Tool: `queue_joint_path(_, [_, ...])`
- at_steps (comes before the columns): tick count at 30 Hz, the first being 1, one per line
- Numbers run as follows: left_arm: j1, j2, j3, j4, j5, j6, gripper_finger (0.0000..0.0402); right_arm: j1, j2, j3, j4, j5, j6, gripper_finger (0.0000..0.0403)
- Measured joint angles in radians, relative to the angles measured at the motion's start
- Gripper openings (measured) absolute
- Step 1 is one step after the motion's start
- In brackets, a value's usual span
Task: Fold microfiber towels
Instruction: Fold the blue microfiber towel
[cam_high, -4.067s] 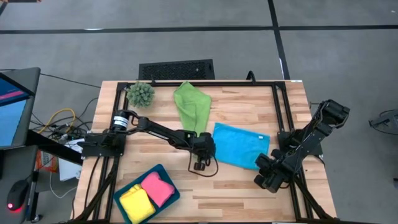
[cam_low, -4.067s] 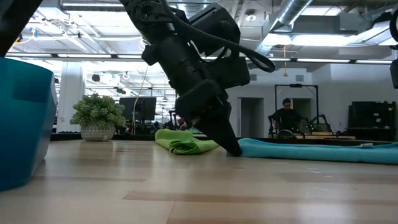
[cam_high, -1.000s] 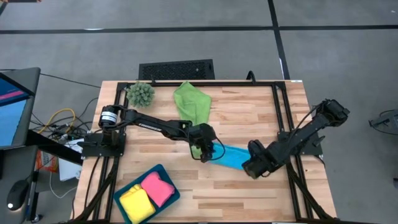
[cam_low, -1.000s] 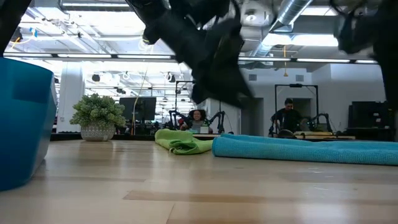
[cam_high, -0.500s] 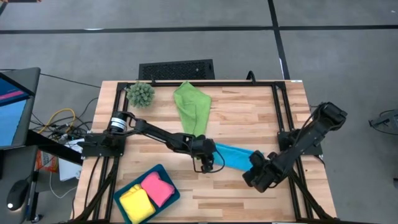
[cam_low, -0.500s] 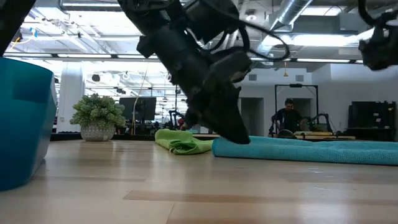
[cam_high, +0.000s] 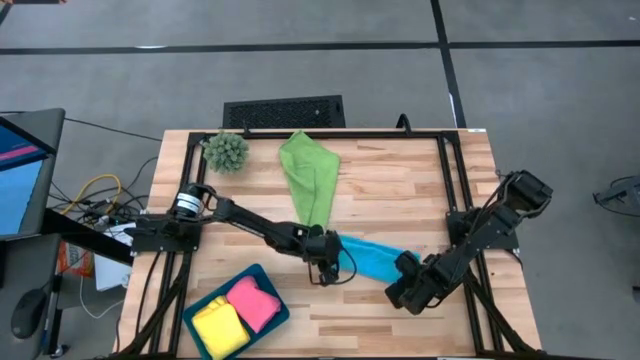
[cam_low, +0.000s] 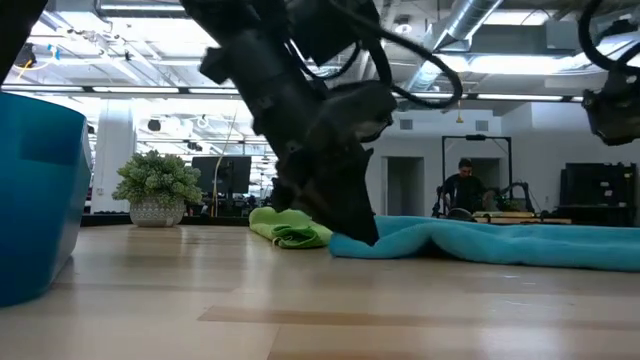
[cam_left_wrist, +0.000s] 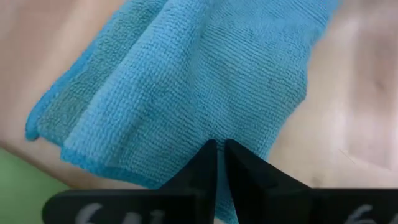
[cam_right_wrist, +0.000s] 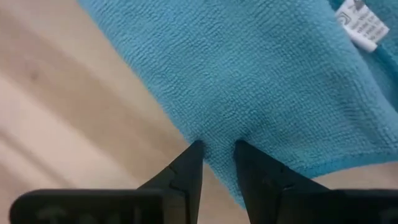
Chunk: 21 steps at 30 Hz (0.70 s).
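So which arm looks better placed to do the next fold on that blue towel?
Probably neither alone. The left gripper pinches the blue towel at its end nearer the tray, and the right gripper is part open at the opposite end. Only the left is shut on it, but the next fold likely takes both.

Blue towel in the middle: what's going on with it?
Both arms are folding the blue towel at mid-table. The left hand pinches its one end, the right hand is part open at the other, with the cloth bunched narrow between them. The green towel lies unfolded behind; pink and yellow ones sit folded in the tray.
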Motion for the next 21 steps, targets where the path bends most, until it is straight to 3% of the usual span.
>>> queue_joint_path(9, [-0.135, -0.003, 0.001, -0.061, 0.003, -0.153, 0.0027, 0.069, -0.002, 0.028, 0.005, -0.062, 0.056, 0.0119])
queue_joint_path(14, [-0.133, -0.023, -0.004, -0.082, -0.031, -0.151, 0.0027, 0.086, -0.077, 0.028, -0.018, -0.071, 0.122, 0.0119])
queue_joint_path(21, [-0.088, -0.049, -0.007, 0.018, 0.018, -0.134, 0.0043, 0.086, -0.161, 0.029, -0.074, -0.028, 0.280, 0.0133])
